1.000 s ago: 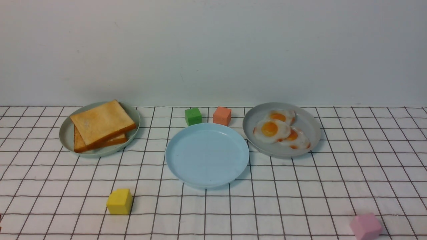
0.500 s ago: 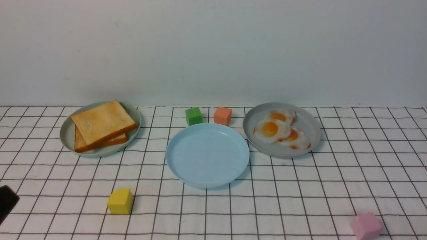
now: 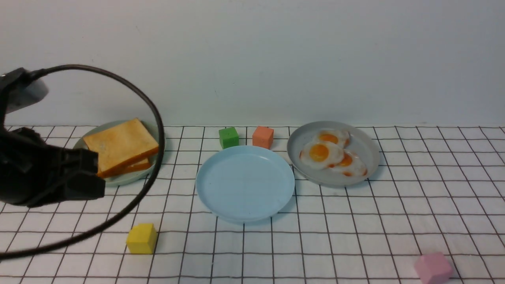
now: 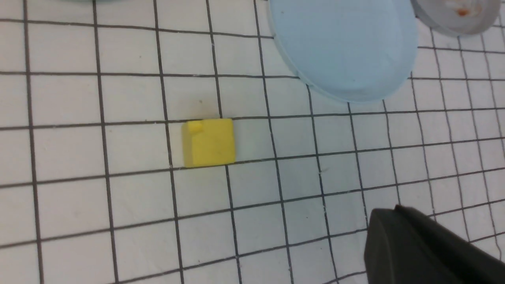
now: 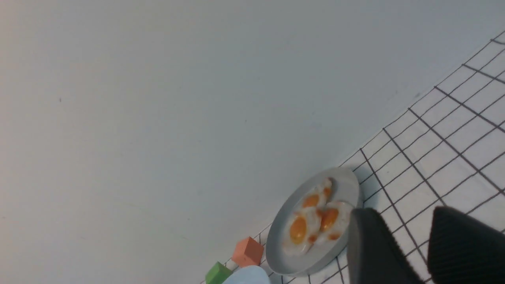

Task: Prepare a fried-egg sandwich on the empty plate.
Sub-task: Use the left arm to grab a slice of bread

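**Surface.** White cloth with a black grid (image 3: pixel 355 221), with a plain pale wall behind it.

**Target plate.** The round light blue shallow plate (image 3: pixel 245 183) sits at the centre of the front view. Nothing lies on it.

**Bread.** Two square golden-brown toast slices (image 3: pixel 120 145) are left of centre, stacked on a round pale green plate (image 3: pixel 125 179). The upper slice is skewed over the lower one.

**Eggs.** Three glossy white fried eggs with orange yolks (image 3: pixel 320 153) are right of centre, overlapping on a round grey plate (image 3: pixel 369 157). That plate sits just beside the blue plate's upper right rim.

**Other items.** A small green cube (image 3: pixel 229 137) and a salmon cube (image 3: pixel 262 137) stand side by side just behind the blue plate. A yellow cube (image 3: pixel 141 238) is at lower left and a pink cube (image 3: pixel 432 268) is in the lower right corner.

**Left gripper** (image 3: pixel 90 175). It is black and sits at the middle left edge of the front view. In the picture it overlaps the green plate's near left rim, but contact cannot be confirmed. A black cable (image 3: pixel 156 118) loops across the toast. The wrist view shows its dark fingers (image 4: pixel 418 252) as one mass with no gap. The jaws are closed and hold nothing.

**Right gripper** (image 5: pixel 429 252). It is outside the front view. Its wrist view shows two dark fingers (image 5: pixel 375 252) parted with bare cloth between them. The jaws are apart and hold nothing.
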Tool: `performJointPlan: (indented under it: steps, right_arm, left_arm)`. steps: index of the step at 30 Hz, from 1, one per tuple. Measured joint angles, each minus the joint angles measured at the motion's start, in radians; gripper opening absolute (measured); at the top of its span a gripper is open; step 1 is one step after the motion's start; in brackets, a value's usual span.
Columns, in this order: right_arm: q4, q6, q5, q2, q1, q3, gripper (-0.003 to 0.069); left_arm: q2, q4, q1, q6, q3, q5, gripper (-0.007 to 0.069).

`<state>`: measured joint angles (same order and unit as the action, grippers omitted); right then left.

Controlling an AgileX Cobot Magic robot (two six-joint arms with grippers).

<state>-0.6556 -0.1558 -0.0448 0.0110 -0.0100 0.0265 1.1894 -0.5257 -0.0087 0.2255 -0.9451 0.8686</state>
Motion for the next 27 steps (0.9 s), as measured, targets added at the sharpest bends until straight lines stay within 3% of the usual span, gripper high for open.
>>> performJointPlan:
  steps: [2,6,8,11,15,23,27]
  right_arm:
    - [-0.007,0.001,-0.014,0.0,0.001,-0.002,0.0241]
    - [0.003,0.062,-0.196,-0.007,0.034,-0.118,0.0239]
    - [0.046,0.143,-0.381,-0.086,0.069,-0.28,0.0213]
    - [0.144,0.239,-0.663,-0.282,0.101,-0.495,0.0144]
    - [0.296,0.32,-0.995,-0.548,0.128,-0.748,0.0016]
    - [0.338,0.341,-1.018,-0.703,0.298,-0.863,-0.001]
    - [0.35,0.36,-0.998,-0.716,0.326,-0.864,-0.0007]
  left_arm:
    - [0.034,0.001,-0.003,0.012,-0.017,0.0,-0.0013]
    - [0.122,0.07,-0.079,0.04,-0.066,-0.014,-0.0013]
    - [0.152,0.135,-0.168,0.032,-0.098,-0.042,-0.0013]
    - [0.203,0.213,-0.233,-0.009,-0.167,-0.045,-0.0013]
    - [0.331,0.339,-0.227,-0.038,-0.311,-0.025,-0.0013]
    - [0.628,0.398,-0.117,0.028,-0.572,0.029,-0.0013]
    - [0.75,0.437,-0.1,0.1,-0.667,0.036,0.0]
